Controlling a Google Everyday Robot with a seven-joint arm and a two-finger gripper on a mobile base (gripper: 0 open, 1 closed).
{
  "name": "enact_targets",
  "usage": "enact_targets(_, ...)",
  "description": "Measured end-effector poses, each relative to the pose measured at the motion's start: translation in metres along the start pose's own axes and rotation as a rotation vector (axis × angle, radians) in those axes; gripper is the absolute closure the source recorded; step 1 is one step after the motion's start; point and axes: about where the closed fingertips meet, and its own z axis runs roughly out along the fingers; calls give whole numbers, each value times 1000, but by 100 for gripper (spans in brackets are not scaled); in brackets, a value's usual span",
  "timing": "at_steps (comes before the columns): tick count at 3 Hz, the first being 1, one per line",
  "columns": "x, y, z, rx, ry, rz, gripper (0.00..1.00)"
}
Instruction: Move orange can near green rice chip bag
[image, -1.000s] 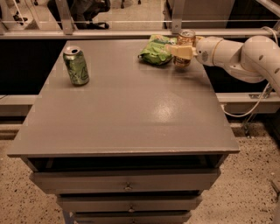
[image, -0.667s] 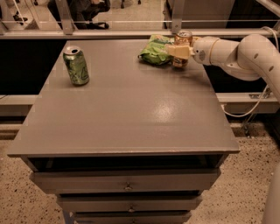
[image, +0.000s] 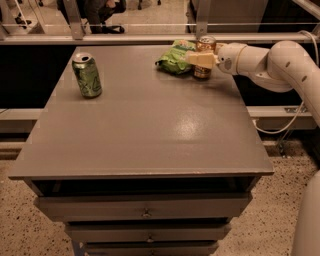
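The orange can (image: 205, 45) stands upright at the far right of the grey table (image: 150, 130), right beside the green rice chip bag (image: 175, 56), which lies crumpled just to its left. My gripper (image: 202, 58) reaches in from the right on its white arm (image: 280, 60) and is wide open at the can's middle. One cream finger (image: 199, 59) crosses the front of the can, and the other finger is hidden behind it. The can's base is at the table surface.
A green can (image: 87, 75) stands upright at the far left of the table. Drawers (image: 145, 212) sit under the table's front edge. A rail (image: 150, 37) and glass run along the far edge. A cable (image: 285, 125) hangs to the right.
My gripper and the orange can have shifted slightly left and a little toward the front, closer to the green bag. The green can has not moved.
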Motion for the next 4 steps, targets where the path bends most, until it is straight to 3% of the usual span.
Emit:
enact_targets(1,-3,4,1,-22,-19,-3,0)
enact_targets(2,-9,13,-6,-53,-42,-16,0)
enact_targets(3,-22,27,-32,-101,-64,-68,0)
enact_targets(4,-40,51,-84,-170,-91,-176,0)
